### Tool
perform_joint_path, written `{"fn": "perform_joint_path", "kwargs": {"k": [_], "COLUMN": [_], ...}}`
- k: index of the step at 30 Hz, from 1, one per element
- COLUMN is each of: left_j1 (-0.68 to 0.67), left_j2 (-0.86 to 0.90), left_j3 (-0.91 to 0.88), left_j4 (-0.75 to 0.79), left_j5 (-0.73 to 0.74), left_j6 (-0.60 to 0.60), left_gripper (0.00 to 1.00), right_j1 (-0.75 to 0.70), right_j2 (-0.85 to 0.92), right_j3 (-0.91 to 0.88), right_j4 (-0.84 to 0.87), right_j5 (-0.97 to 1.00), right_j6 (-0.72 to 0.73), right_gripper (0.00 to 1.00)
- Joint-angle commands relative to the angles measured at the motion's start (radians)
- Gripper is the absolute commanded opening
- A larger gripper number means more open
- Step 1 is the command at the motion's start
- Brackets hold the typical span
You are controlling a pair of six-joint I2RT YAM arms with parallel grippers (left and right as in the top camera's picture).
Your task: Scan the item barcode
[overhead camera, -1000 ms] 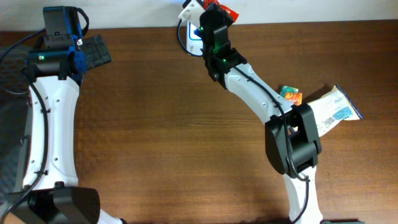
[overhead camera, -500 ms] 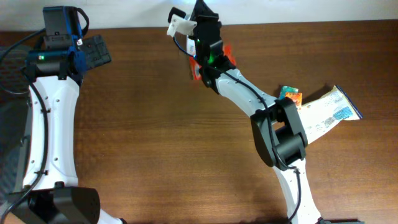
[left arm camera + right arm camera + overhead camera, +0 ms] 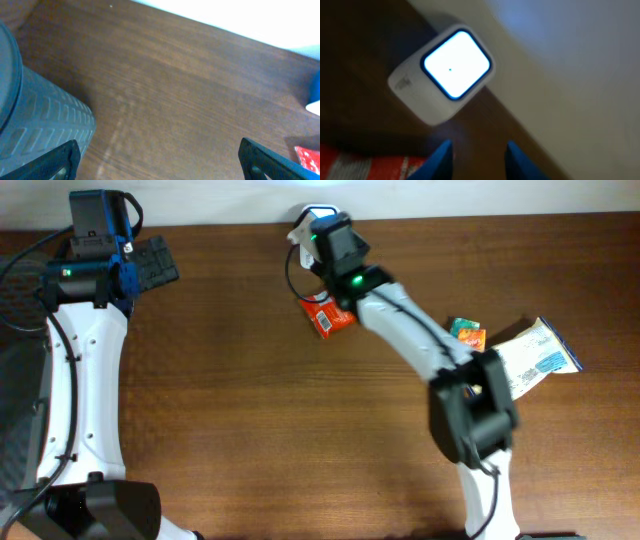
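- Right gripper, released, is hovering by the scanner at the table's far edge.
- Red packet is lying loose.
- Left gripper is gaping over bare wood.

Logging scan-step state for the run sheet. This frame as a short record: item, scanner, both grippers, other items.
item: red packet, flat on the table, barcode up, held by nothing
scanner: white barcode scanner, window lit, at the table's far edge
right gripper: open, empty, by the scanner
left gripper: open, empty, at the far left
others: orange-green packet, white-blue pouch, both at the right
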Motion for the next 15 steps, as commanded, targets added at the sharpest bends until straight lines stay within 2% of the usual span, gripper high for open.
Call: {"fn": "perform_joint_path", "kwargs": {"k": [1,2,3,5,8,11,12,15], "left_j1": [0.000,0.000,0.000,0.000,0.000,-0.001,-0.001,-0.001], "left_j2": [-0.024,-0.024,-0.024,-0.024,-0.024,-0.024,-0.024,-0.024], "left_j3": [0.018,0.018,0.018,0.018,0.018,0.018,0.018,0.018], "left_j4": [-0.002,-0.002,-0.002,-0.002,-0.002,-0.002,-0.002,-0.002], "left_j5": [-0.007,-0.007,-0.007,-0.007,-0.006,-0.007,-0.007,-0.007], "left_j6": [0.016,0.016,0.016,0.016,0.016,0.016,0.016,0.016], "left_gripper": [0.99,0.99,0.99,0.99,0.99,0.99,0.99,0.99], "right_j1": [-0.166,-0.240,-0.309,-0.407,-0.452,-0.452,-0.439,-0.378], "right_j2": [-0.146,-0.140,-0.119,-0.061,0.020,0.081,0.095,0.095], "right_j3": [0.016,0.016,0.016,0.015,0.015,0.015,0.015,0.035], "right_j4": [-0.169,-0.212,-0.245,-0.276,-0.281,-0.281,-0.289,-0.327], "right_j5": [-0.518,-0.672,-0.819,-0.990,-1.054,-1.063,-1.022,-0.764], "right_j6": [0.346,0.425,0.475,0.482,0.421,0.410,0.410,0.375], "right_gripper": [0.45,0.50,0.51,0.55,0.68,0.77,0.84,0.89]}}
